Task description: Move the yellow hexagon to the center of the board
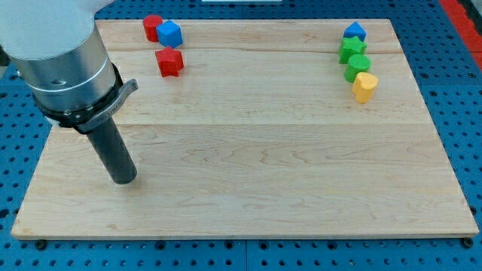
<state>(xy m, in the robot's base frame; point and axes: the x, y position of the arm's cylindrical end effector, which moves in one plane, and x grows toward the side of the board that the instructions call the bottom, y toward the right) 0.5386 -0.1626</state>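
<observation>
A yellow block (364, 86), rounded like a heart or hexagon, lies near the view's right edge of the wooden board (248, 173). It touches a green block (357, 66) just above it. My tip (124, 179) rests on the board at the view's lower left, far from the yellow block, with about half the board width between them.
Above the green block stand another green block (352, 48) and a blue block (355, 31), in one column. At the view's top left are a red cylinder (153, 27), a blue cube (170, 34) and a red star-like block (170, 62). Blue pegboard surrounds the board.
</observation>
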